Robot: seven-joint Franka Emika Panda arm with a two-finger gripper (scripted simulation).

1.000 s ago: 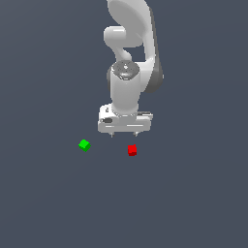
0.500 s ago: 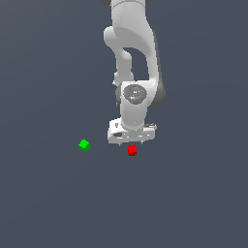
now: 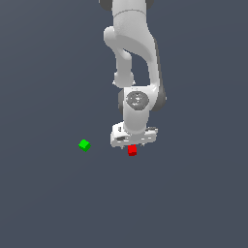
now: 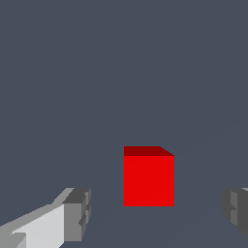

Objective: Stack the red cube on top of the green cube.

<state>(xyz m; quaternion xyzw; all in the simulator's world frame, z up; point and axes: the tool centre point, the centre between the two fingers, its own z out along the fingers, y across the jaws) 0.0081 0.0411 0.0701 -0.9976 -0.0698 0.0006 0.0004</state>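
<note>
The red cube (image 3: 131, 151) sits on the grey floor, just below the white gripper (image 3: 133, 144) in the exterior view. In the wrist view the red cube (image 4: 148, 177) lies between the two grey fingertips (image 4: 77, 214), with gaps on both sides. The gripper (image 4: 157, 213) is open and touches nothing. The green cube (image 3: 84, 145) sits on the floor toward the exterior view's left of the red cube, apart from it. The green cube is out of the wrist view.
The white arm (image 3: 135, 58) rises from the gripper toward the top of the exterior view. The floor (image 3: 48, 203) is a plain dark grey surface.
The gripper has come down and turned over the red cube, now standing right above it with its fingers either side. Both cubes have stayed in place.
</note>
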